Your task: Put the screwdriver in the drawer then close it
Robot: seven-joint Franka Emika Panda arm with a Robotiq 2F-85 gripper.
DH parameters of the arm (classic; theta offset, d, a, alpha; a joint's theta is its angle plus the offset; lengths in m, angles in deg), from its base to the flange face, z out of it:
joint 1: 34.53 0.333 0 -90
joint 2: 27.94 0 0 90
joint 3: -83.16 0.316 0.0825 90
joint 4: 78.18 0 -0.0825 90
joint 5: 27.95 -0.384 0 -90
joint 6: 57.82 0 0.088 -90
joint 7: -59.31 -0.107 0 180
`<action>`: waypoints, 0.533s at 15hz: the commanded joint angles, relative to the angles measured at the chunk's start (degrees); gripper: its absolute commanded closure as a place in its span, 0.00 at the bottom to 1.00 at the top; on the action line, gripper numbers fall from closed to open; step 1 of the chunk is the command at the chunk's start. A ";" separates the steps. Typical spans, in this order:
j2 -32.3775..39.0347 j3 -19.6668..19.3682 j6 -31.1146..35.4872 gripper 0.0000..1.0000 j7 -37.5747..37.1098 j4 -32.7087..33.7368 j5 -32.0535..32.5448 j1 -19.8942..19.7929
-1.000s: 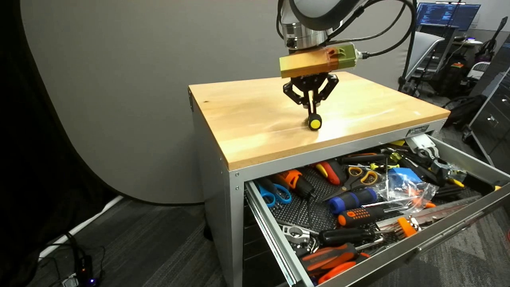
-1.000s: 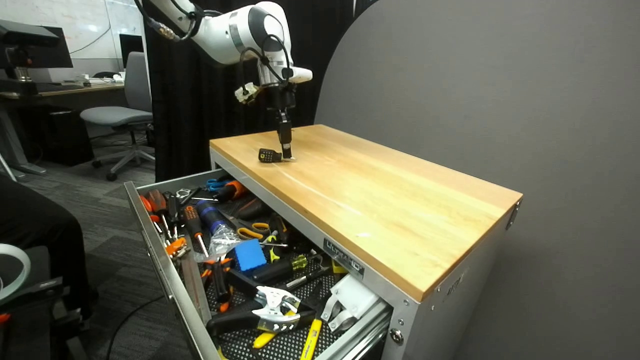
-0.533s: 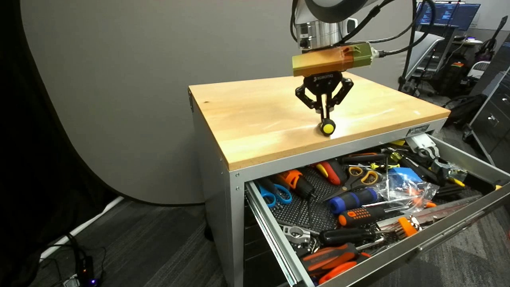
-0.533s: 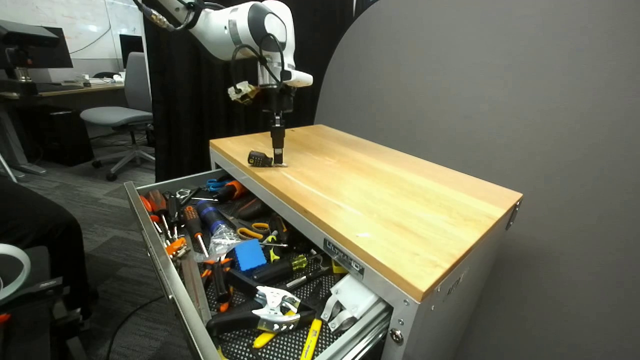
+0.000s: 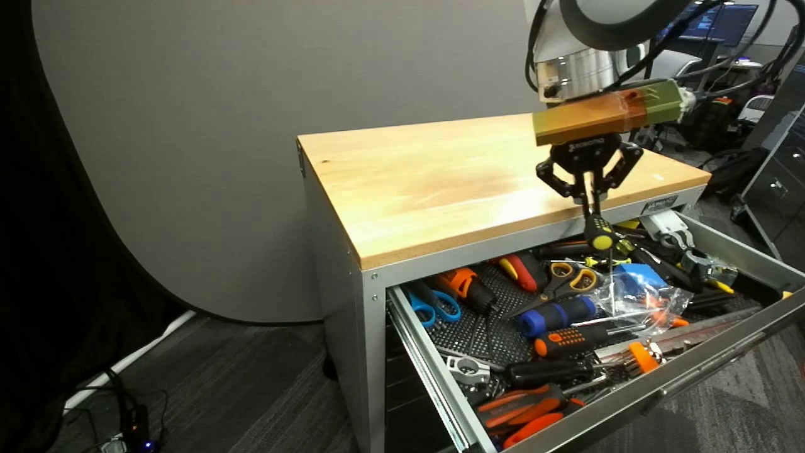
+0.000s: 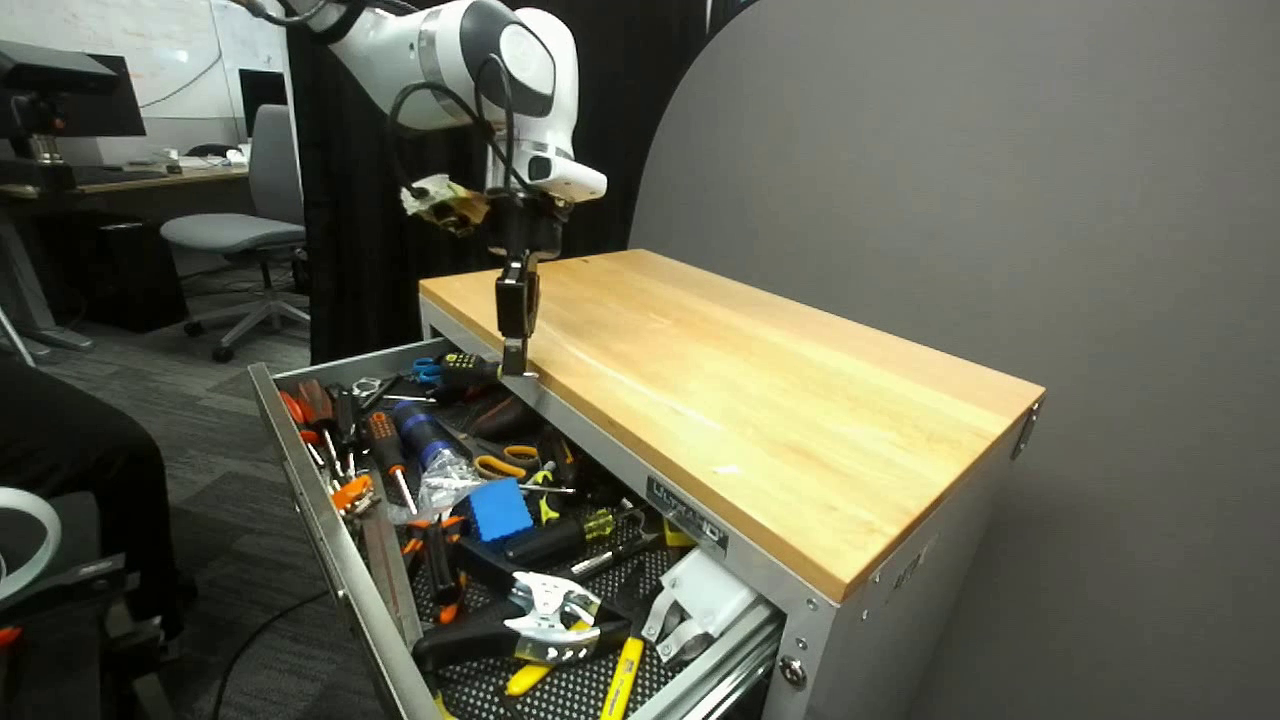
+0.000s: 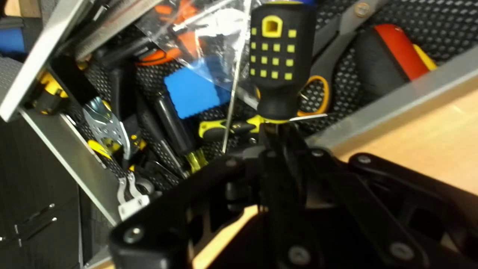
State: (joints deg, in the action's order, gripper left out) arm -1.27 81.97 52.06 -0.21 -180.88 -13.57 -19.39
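Observation:
My gripper (image 5: 591, 211) is shut on the small black screwdriver with yellow marks (image 5: 600, 235), gripping it just below the handle. The handle sticks out toward the open drawer (image 5: 692, 371). In an exterior view the screwdriver (image 6: 466, 370) is past the tabletop's front edge, above the back part of the drawer (image 6: 308, 510), with the fingertips (image 6: 516, 365) by the edge. In the wrist view the yellow-dotted handle (image 7: 282, 59) hangs over the tools, beyond the fingertips (image 7: 277, 130). The screwdriver's shaft is mostly hidden by the fingers.
The wooden tabletop (image 5: 427, 182) ends in an edge above the grey cabinet frame (image 6: 690, 515). Inside the drawer lie scissors (image 5: 569, 280), a blue block (image 6: 500, 508), a blue-black tool (image 5: 556, 316), a spring clamp (image 6: 555, 615) and several orange-handled tools.
My gripper has carried the screwdriver from low over the tabletop, forward across its front edge, to above the open drawer. The handle now tilts slightly. The drawer has not moved.

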 commanded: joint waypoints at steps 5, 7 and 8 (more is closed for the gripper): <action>-6.51 1.47 14.15 0.51 -5.53 -16.16 -1.93 -1.61; -7.14 2.16 16.79 0.35 -1.88 -18.18 -2.23 -2.29; -7.65 2.32 17.90 0.29 -0.35 -19.28 -2.12 -2.53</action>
State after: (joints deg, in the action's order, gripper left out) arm -5.37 83.09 65.96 -4.46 -195.55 -14.38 -20.50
